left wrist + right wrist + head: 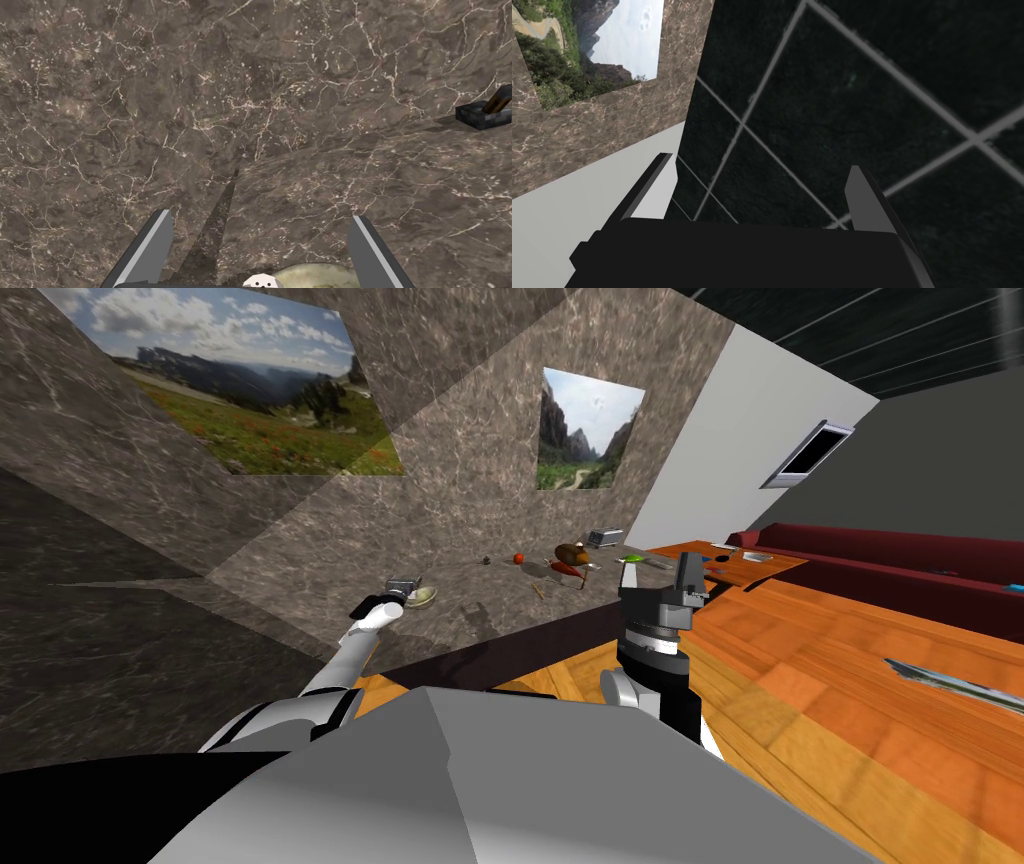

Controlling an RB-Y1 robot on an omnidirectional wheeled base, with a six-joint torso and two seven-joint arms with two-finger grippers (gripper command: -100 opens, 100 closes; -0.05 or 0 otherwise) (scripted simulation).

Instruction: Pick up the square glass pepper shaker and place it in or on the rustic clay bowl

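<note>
Left gripper (402, 585): sits left of centre in the head frame, reached out low over a brown marble counter (480, 593), just beside the bowl (424, 597). Fingers (150, 250) stand spread wide and grip nothing. Points toward the seam where counter meets the marble wall.

Shaker (260, 283): shows in the left wrist view as a white cap with dark holes, close against the gripper's dark body. Lies about midway between the two fingers and touches neither. Overlaps the near rim of the pale, greenish bowl. Cannot tell whether inside the bowl or just beside it. Rest of the shaker hidden.

Right gripper (660, 573): stands raised, right of centre in the head frame, above the counter's front edge and well apart from the bowl. Fingers parted, holding nothing.

Further along the counter, toward centre frame:
- a small dark block (482, 116) with a brown stick leaning out of it
- a red ball (519, 557)
- a brown round item (572, 553)
- a grey box (605, 536) against the wall

At right of frame: an orange wooden table (745, 568) with a dark red sofa (880, 550) behind it.
</note>
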